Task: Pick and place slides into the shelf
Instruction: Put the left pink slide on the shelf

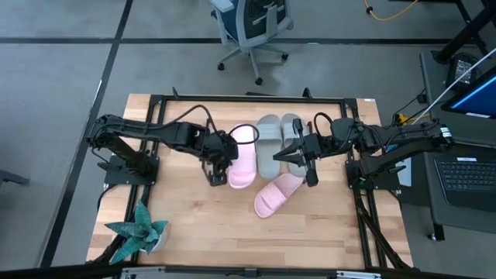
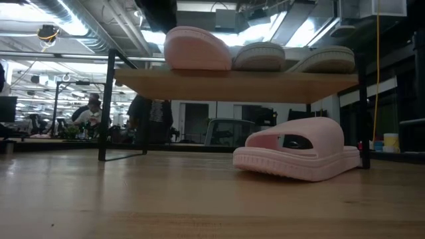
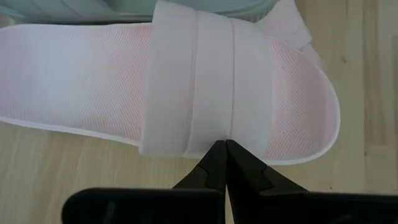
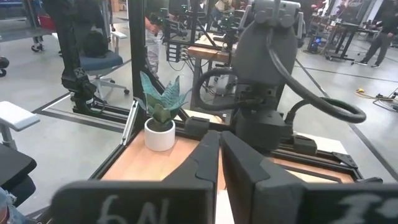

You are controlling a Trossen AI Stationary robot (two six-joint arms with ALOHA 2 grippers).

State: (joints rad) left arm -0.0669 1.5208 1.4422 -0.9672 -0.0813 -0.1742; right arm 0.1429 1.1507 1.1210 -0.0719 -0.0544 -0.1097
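Jaws on both arms stand closed and hold nothing. In the high view the left gripper sits at centre frame, beside the edge of the pink slide on the shelf; its wrist view shows the shut tips meeting just at the rim of that slide's strap. The right gripper hangs centre-right, over the right end of the shelf, its jaws pressed nearly together with no slide between them.

Three slides lie on the shelf: the pink one at left, then two grey-green slides beside it. The fourth, the loose pink slide, lies on the bench just below and right of centre, angled, close below the right gripper but not touching it.

Risks, as judged: the left tips, so near the shelved slide, could nudge it askew or off the board on withdrawal. The right jaws must open before descending, or they will push the soft foam away. The loose slide's angle may defeat a straight grasp.
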